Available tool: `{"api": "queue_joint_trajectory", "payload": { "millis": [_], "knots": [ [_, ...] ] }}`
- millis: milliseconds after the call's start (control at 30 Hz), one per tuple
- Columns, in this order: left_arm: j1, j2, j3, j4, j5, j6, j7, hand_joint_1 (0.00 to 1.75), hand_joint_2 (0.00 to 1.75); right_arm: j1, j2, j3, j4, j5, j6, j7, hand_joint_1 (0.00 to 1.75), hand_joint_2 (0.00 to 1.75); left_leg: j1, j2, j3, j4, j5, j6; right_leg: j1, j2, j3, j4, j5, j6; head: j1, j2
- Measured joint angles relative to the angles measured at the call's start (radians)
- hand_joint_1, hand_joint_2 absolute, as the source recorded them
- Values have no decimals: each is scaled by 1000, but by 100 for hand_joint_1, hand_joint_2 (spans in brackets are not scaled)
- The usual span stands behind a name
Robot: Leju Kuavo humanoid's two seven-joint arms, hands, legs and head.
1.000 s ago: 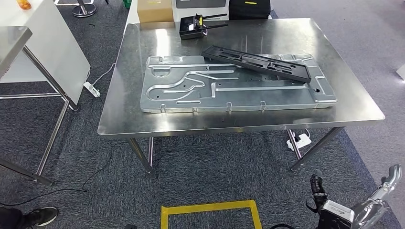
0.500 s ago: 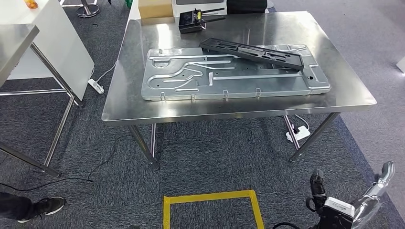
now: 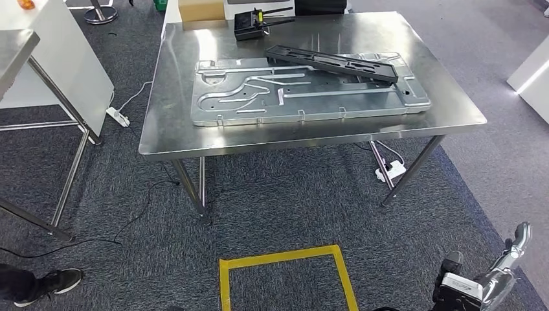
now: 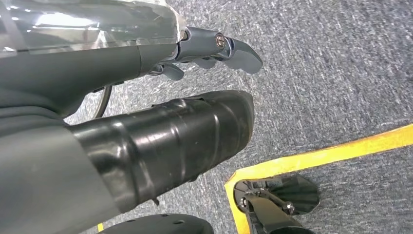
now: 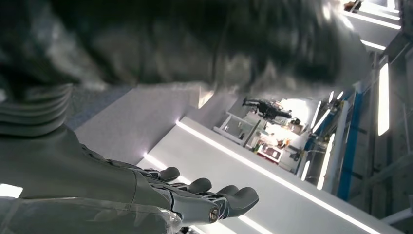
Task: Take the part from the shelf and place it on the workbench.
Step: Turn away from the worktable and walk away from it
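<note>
So the long black plastic part (image 3: 332,62) is sitting on the stainless steel worktop (image 3: 194,58), laid slantwise across the far edge of a big stamped grey sheet-metal panel (image 3: 304,94) that lies flat in the middle of the worktop. Just beyond them, at the back edge, there's a small black box with black antennas (image 3: 249,23) and a brown cardboard box (image 3: 199,9) beside it.

Both arms hang low, well apart from the worktop. The right hand (image 5: 214,197) holds nothing, dark fingers stretched out side by side with white panels behind them; the head view catches that arm (image 3: 492,282) at the bottom right. The left hand (image 4: 214,48) holds nothing either, fingers loosely extended above the grey carpet.

On the carpet in front of the worktop is a yellow tape square (image 3: 285,278). A person's black shoe (image 3: 48,285) pokes in at the bottom left, and a white power strip (image 3: 390,171) lies under the worktop.
</note>
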Motion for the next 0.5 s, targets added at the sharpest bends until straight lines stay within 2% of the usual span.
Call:
{"api": "queue_joint_trajectory", "payload": {
  "millis": [33,67,133,167,200,267,300,333,367,400,433,500],
  "knots": [
    [0,0,0,0,0,0,0,0,0,0,-1,0,0,0,0,0,0,0,-2,8,-1,1,1,-4,5,-13,21,-41,8,-7,0,0],
    [0,0,1,0,0,0,0,0,0,0,-2,0,0,0,0,1,0,0,-4,17,-1,2,2,-8,10,-19,27,-58,8,-14,0,0],
    [-1,0,1,0,0,0,1,0,0,2,-3,0,-1,-1,0,2,0,0,-4,32,-2,3,3,-18,10,1,21,-62,17,-25,0,0],
    [-2,0,1,0,0,1,1,0,0,3,-4,0,-1,-1,0,2,0,0,-3,23,-4,9,-3,-24,7,10,19,-66,23,-30,0,0],
    [-3,0,1,0,0,1,1,0,0,3,-5,0,-1,-1,0,2,0,0,-1,4,-13,29,-21,-30,3,20,17,-71,29,-37,-1,0],
    [-1,0,1,0,0,1,1,0,0,2,-5,1,-1,-1,0,2,0,0,4,-47,-57,136,-90,-38,0,37,10,-74,38,-47,-1,0],
    [1,0,2,0,0,1,1,0,0,2,-5,2,-1,-1,0,2,0,0,5,-61,-87,206,-125,-41,0,47,5,-73,41,-49,-2,0],
    [3,0,2,0,0,1,2,0,0,3,-5,3,-1,-1,0,2,0,0,6,-67,-111,266,-148,-43,0,59,1,-72,43,-50,-2,0],
    [5,0,2,0,0,1,2,0,0,3,-5,3,-1,-1,0,2,0,0,6,-68,-121,292,-150,-44,1,71,-3,-69,45,-49,-2,0],
    [6,0,2,0,0,1,2,0,0,4,-5,3,-1,-1,0,2,0,0,7,-69,-111,278,-131,-44,0,83,-5,-66,46,-48,-2,0],
    [6,0,2,0,0,1,2,0,0,4,-5,3,-1,-2,0,2,0,0,8,-74,-83,226,-98,-43,0,97,-7,-62,46,-47,-2,0],
    [6,0,2,0,0,1,2,0,0,4,-5,3,-1,-2,0,2,0,0,12,-111,-13,85,-41,-39,1,119,-13,-50,44,-41,-1,0]
  ]
}}
